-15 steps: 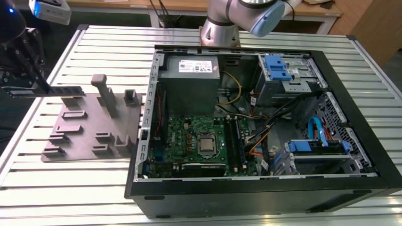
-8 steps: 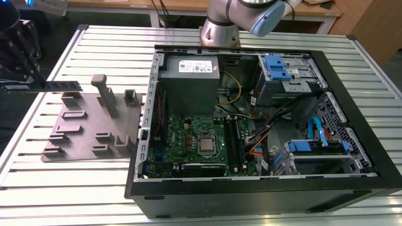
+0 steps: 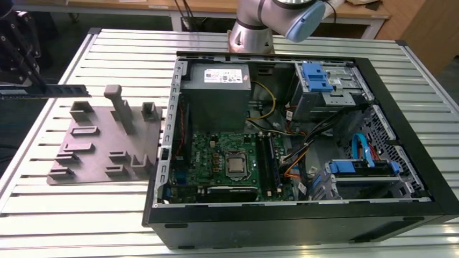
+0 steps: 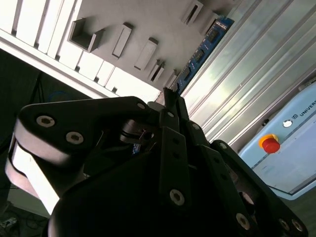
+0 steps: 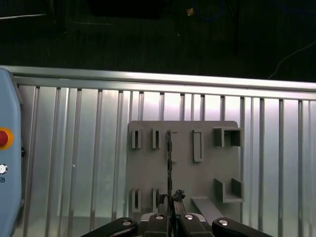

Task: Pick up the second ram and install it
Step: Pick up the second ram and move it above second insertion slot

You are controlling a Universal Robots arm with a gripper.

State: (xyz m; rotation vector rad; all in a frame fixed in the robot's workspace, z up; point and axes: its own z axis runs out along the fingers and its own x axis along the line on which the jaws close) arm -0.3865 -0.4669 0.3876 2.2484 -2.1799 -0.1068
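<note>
**Entry 1, nearest: gripper** [image 5: 170, 198]. Its black fingers are drawn in narrow and clamped around the middle of the second ram [image 4: 201, 50]. The blue-green stick runs straight out on both sides of the fingertips. We see it edge-on in the first wrist view and with its row of chips showing in the second wrist view.

**Entry 2: grey fixture plate** [image 5: 183, 174]. It carries raised blocks and narrow pockets and lies beneath the stick. We note that the stick is apart from the plate and sits in no pocket. In the exterior view it hangs level in the air at the exterior view's left, over the plate's side of the table.

**Entry 3: slatted metal table** [image 3: 86, 215]. It bears both the plate and the case. Near the plate we list a pale blue pendant [image 4: 291, 163] with a red button [image 4: 270, 144].

**Entry 4: open computer case** [image 3: 287, 223]. It stands to the exterior view's right of the plate, well apart from the stick. Inside we count a green motherboard [image 3: 215, 148], with long black memory slots [image 3: 267, 161] just beside the processor socket [image 3: 235, 164]. We cannot tell whether any slot is filled.

**Entry 5, farthest: arm** [image 3: 258, 24]. It rises from behind the case.

**Status.** We judge the pick-up done, since the stick is gripped and clear of its fixture. The installing is not yet done, since the stick is nowhere near the slots and the whole width of the plate and the case wall lies between them.
</note>
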